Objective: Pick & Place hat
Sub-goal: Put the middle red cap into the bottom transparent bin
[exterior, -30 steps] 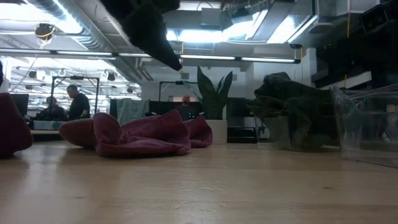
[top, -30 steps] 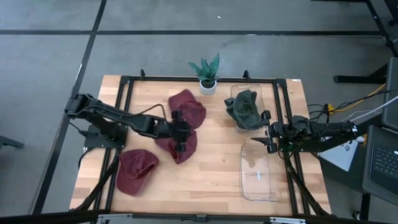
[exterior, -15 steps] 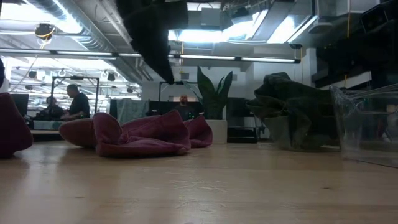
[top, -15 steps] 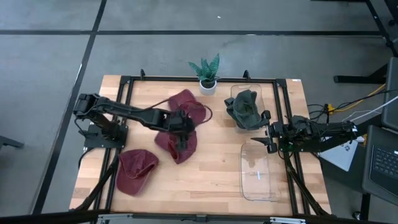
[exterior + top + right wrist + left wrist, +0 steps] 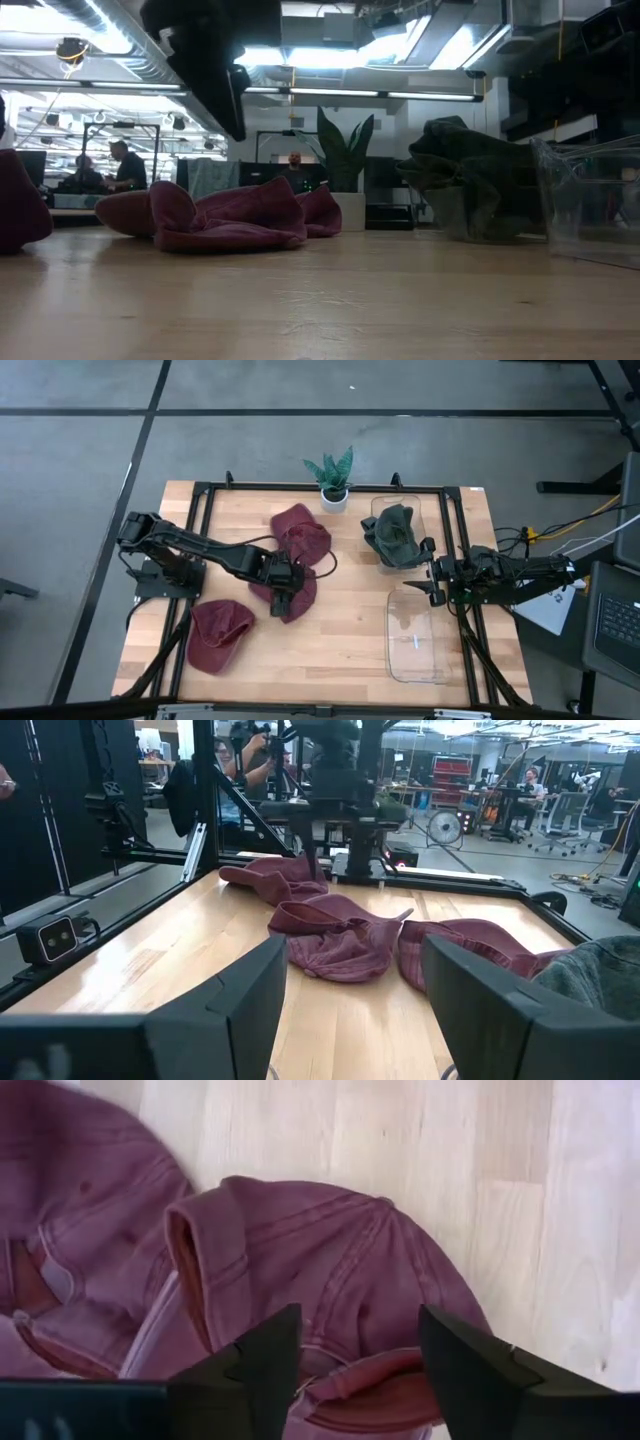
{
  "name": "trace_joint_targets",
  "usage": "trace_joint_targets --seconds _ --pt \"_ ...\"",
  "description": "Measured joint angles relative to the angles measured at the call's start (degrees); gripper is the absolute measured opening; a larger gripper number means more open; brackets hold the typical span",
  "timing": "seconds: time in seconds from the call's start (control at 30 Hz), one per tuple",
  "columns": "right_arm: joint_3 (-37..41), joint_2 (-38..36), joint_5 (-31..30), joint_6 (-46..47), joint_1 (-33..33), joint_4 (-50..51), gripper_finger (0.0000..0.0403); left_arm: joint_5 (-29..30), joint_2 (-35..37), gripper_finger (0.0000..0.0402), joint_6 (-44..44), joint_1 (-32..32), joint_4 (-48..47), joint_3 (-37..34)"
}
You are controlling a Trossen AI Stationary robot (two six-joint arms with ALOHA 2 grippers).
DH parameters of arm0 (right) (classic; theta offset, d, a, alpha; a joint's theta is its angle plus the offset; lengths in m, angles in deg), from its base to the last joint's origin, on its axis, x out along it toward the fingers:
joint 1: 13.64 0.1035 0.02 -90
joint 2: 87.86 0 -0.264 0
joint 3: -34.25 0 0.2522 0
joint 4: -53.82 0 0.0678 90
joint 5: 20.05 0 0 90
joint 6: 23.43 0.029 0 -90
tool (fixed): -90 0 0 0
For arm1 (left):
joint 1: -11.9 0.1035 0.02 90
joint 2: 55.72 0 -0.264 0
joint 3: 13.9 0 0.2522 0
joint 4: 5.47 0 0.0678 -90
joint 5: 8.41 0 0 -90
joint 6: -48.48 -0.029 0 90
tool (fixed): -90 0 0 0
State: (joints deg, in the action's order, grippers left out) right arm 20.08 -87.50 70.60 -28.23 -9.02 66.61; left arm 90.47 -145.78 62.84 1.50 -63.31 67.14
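Room: open workshop with ceiling lights; people stand at desks far behind the pale wooden table.
Hats: three maroon cloth caps. One lies far, by the small potted plant; the middle one touches it; the third sits apart at the near left.
Bins: two clear plastic bins at the right. The far bin holds a dark green cloth hat; the near bin looks bare.
Left gripper: hangs over the middle maroon cap, fingers spread, pinching nothing; the cap's crown shows between them in the wrist view.
Right gripper: waits between the bins, fingers spread wide, holding nothing.
Risk: since the two caps touch, a low pinch could snag both, or catch only loose fabric and let the cap slip on the lift.
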Motion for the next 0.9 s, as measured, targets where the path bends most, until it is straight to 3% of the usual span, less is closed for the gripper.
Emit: trace_joint_targets --seconds 0.3,0.6,0.77,0.9 --pt "0.0 0.0 0.01 0.0 0.02 0.01 0.0229 0.47 0.94 0.0206 -12.09 -3.05 0.96 0.0" --pt "0.01 0.0 0.01 -0.01 0.0 0.02 0.0229 0.4 0.35 0.0202 -35.09 -7.69 6.23 0.0" --pt "0.0 0.0 0.0 0.0 0.02 0.0 0.0229 0.41 -2.31 0.0201 -37.23 -8.37 7.08 0.0" --pt "0.0 0.0 0.0 0.0 0.0 0.02 0.0229 0.51 -5.47 0.0199 -31.15 -8.18 10.55 -0.07"
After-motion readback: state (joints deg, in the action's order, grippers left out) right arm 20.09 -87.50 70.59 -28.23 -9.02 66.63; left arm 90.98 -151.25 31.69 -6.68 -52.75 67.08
